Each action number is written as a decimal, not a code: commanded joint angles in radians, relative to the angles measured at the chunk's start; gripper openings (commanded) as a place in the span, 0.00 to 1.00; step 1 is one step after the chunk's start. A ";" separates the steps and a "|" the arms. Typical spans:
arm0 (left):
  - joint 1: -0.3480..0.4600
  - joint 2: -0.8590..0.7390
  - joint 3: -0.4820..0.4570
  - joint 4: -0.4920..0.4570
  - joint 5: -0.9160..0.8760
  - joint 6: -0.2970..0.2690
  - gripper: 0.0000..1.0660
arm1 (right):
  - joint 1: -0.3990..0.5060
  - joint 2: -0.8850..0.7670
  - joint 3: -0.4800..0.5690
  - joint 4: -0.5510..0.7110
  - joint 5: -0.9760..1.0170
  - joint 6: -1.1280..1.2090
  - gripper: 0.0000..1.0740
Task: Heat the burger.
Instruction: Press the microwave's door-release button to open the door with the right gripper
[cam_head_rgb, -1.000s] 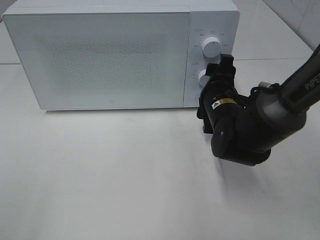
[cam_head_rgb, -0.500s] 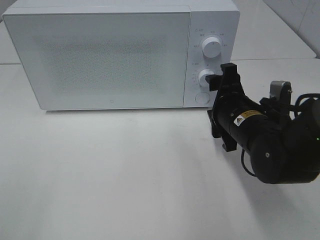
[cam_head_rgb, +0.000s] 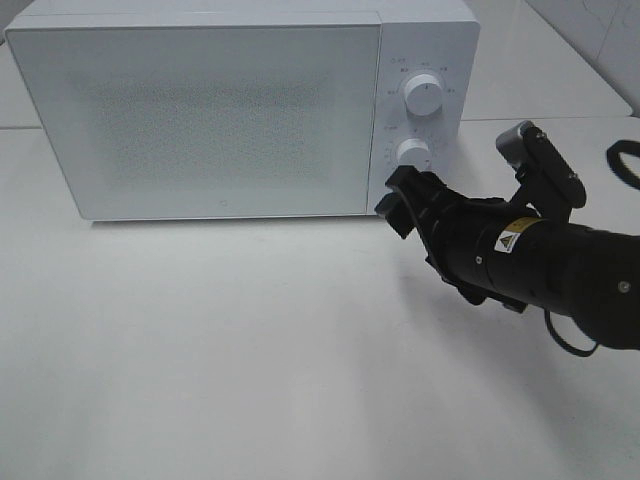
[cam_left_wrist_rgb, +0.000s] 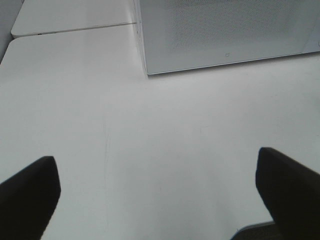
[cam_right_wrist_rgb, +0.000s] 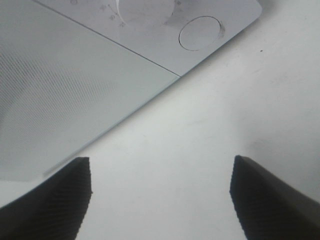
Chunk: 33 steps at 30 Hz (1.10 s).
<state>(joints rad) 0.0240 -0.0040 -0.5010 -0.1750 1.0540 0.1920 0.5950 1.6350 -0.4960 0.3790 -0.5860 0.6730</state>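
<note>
Right claw (cam_head_rgb: 397, 200), jaws apart and empty, points at the round door button (cam_right_wrist_rgb: 200, 32) just ahead on the microwave (cam_head_rgb: 200, 110). Its door is shut and no burger is visible. Left claw (cam_left_wrist_rgb: 157, 200), spread wide, hangs farther off.

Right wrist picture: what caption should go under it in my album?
Open claw above the white table, facing the microwave door and round button.

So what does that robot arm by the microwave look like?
The right arm is chunky, round and shiny black, with a little yellow warning sticker, a thin black cable underneath and a grey-topped bracket. Its gripper has two flat black fingers with fine ridges.
</note>
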 joint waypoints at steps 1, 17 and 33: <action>0.001 -0.028 0.001 -0.006 -0.009 0.001 0.95 | -0.060 -0.075 -0.040 -0.039 0.246 -0.284 0.71; 0.001 -0.028 0.001 -0.006 -0.009 0.001 0.95 | -0.133 -0.166 -0.271 -0.196 1.097 -0.727 0.71; 0.001 -0.028 0.001 -0.006 -0.009 0.001 0.95 | -0.133 -0.491 -0.321 -0.297 1.567 -0.725 0.71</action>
<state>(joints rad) 0.0240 -0.0040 -0.5010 -0.1750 1.0540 0.1920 0.4640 1.1530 -0.8110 0.0860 0.9550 -0.0410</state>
